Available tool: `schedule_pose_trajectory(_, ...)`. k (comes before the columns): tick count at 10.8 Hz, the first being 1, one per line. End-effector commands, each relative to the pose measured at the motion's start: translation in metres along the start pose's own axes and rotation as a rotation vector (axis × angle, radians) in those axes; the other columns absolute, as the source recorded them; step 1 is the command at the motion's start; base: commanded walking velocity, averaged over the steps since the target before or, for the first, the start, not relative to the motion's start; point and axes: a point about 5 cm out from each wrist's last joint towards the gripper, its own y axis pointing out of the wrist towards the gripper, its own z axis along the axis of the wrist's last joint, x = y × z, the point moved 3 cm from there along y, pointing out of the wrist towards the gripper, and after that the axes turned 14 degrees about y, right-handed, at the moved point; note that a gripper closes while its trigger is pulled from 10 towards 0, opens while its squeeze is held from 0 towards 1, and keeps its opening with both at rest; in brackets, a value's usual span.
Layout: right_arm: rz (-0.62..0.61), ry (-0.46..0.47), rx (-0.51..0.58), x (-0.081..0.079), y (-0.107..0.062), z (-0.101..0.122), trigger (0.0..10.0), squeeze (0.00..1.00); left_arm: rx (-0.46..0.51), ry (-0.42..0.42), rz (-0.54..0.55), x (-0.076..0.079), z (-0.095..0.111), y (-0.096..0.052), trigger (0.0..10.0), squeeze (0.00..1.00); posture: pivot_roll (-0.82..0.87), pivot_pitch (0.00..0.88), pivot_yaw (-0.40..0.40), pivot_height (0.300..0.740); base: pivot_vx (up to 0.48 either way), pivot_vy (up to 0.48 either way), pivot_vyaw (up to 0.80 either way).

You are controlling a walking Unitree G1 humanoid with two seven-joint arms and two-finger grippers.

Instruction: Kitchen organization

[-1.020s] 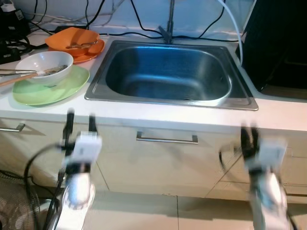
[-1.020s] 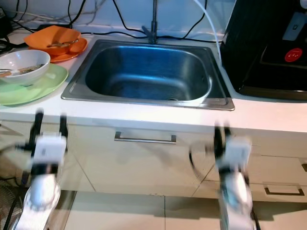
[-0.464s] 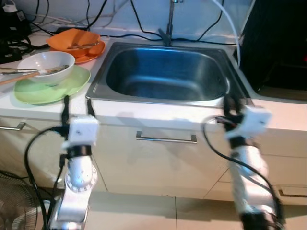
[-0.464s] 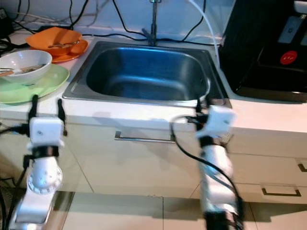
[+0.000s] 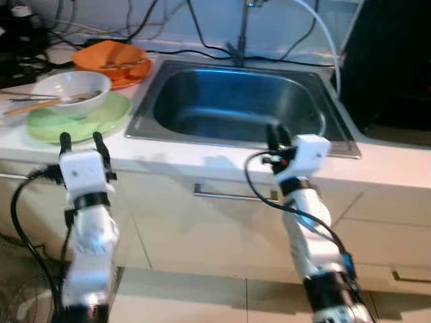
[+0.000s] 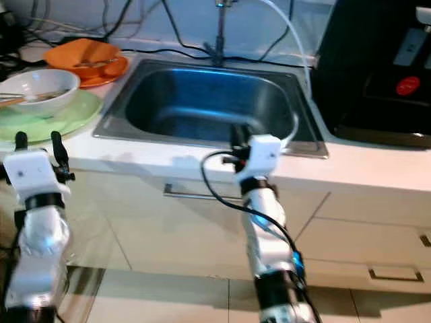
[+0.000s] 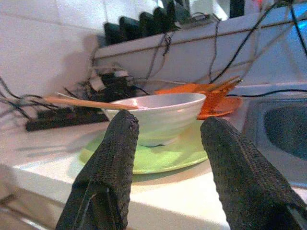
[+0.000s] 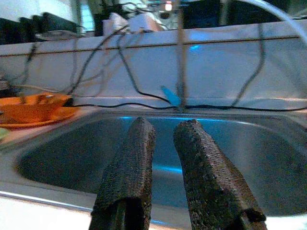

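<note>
Left gripper (image 5: 82, 142), fingers spread, just before counter edge left of steel sink (image 5: 236, 104). Right gripper (image 5: 276, 136), fingers narrowly parted, at sink's front rim. Beyond left gripper: white bowl (image 5: 71, 91) with chopsticks (image 7: 91, 103) on green plate (image 5: 81, 121); farther, orange dishes (image 5: 111, 59).

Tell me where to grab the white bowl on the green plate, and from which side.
Probably pinch the white bowl by its rim on the front edge, the side nearest the left gripper, one finger inside and one outside. It sits upright on the green plate, and the chopsticks lie across its left rim, so avoid that side.
</note>
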Motion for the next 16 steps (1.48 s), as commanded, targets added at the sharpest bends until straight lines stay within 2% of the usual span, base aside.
schedule_pose_trajectory(1, 0.007, 0.002, 0.002, -0.001, 0.002, -0.001, 10.0, 0.00, -0.017, -0.029, -0.055, 0.004, -0.003, 0.005, 10.0, 0.00, 0.23, 0.000, -0.044, 0.740, 0.000, 0.000, 0.00)
schedule_pose_trajectory(2, -0.004, -0.002, -0.008, 0.003, 0.004, -0.004, 10.0, 0.00, 0.008, -0.038, -0.185, 0.017, 0.000, 0.011, 10.0, 0.00, 0.23, 0.000, -0.042, 0.740, 0.000, 0.000, 0.00)
schedule_pose_trajectory(4, -0.054, -0.014, -0.021, 0.018, 0.004, -0.006, 10.0, 0.00, 0.024, -0.076, -0.260, 0.035, 0.007, 0.013, 10.0, 0.00, 0.22, 0.000, -0.034, 0.740, 0.000, 0.000, 0.00)
schedule_pose_trajectory(5, -0.121, -0.015, -0.018, 0.033, 0.005, -0.004, 10.0, 0.00, 0.024, -0.122, -0.331, 0.059, 0.013, 0.011, 10.0, 0.00, 0.21, 0.000, -0.032, 0.740, 0.000, 0.000, 0.00)
schedule_pose_trajectory(6, -0.136, -0.017, -0.014, 0.036, 0.007, -0.003, 10.0, 0.00, 0.051, -0.164, -0.387, 0.078, 0.023, 0.008, 10.0, 0.00, 0.20, 0.000, -0.032, 0.740, 0.000, 0.000, -0.40)
schedule_pose_trajectory(8, -0.113, -0.039, -0.005, 0.032, 0.010, -0.003, 10.0, 0.00, 0.103, -0.198, -0.441, 0.101, 0.039, 0.005, 10.0, 0.00, 0.20, 0.000, -0.031, 0.740, 0.000, 0.000, 0.00)
schedule_pose_trajectory(11, -0.118, -0.026, 0.014, 0.032, 0.012, -0.002, 10.0, 0.00, 0.115, -0.220, -0.474, 0.114, 0.046, 0.002, 10.0, 0.00, 0.19, 0.000, -0.023, 0.740, 0.000, 0.000, 0.00)
schedule_pose_trajectory(13, -0.128, -0.004, 0.000, 0.033, 0.012, -0.004, 10.0, 0.00, 0.111, -0.214, -0.481, 0.114, 0.044, 0.001, 10.0, 0.00, 0.19, 0.000, -0.019, 0.740, 0.000, 0.313, -0.60)
schedule_pose_trajectory(16, -0.125, -0.019, 0.012, 0.034, 0.009, -0.004, 10.0, 0.00, 0.096, -0.208, -0.481, 0.113, 0.040, 0.000, 10.0, 0.00, 0.19, 0.000, -0.017, 0.740, 0.000, 0.385, 0.00)
